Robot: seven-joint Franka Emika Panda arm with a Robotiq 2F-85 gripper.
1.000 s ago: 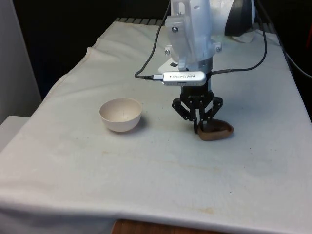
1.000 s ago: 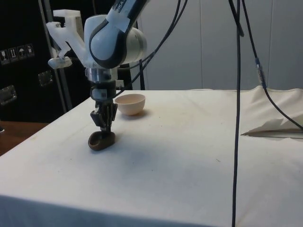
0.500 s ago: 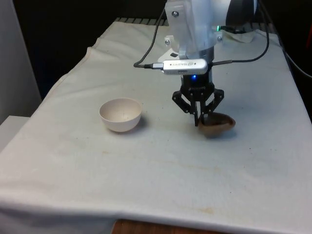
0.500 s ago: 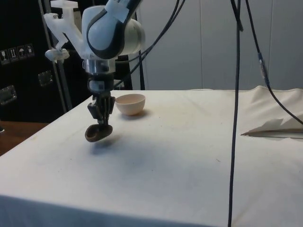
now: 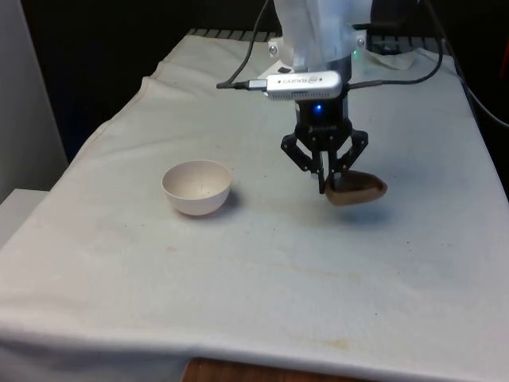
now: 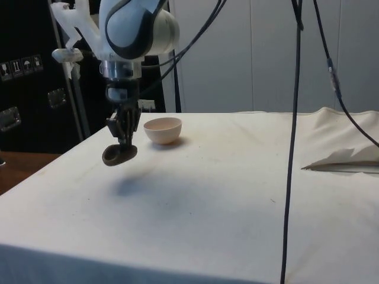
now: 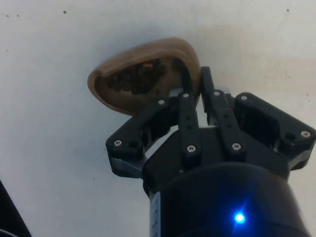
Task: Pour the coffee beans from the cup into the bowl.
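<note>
Lifted: cup has left the desk and hangs clear above it, gripper clamped on its rim, beans inside. Bowl sits apart, nearer the front view's left edge (carry comes next, prob.). Bean qty hard to judge.

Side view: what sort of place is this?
Likely a robot lab: a table under a white cloth, dark cabinets behind, cables hanging, and the gripper holding a cup.
</note>
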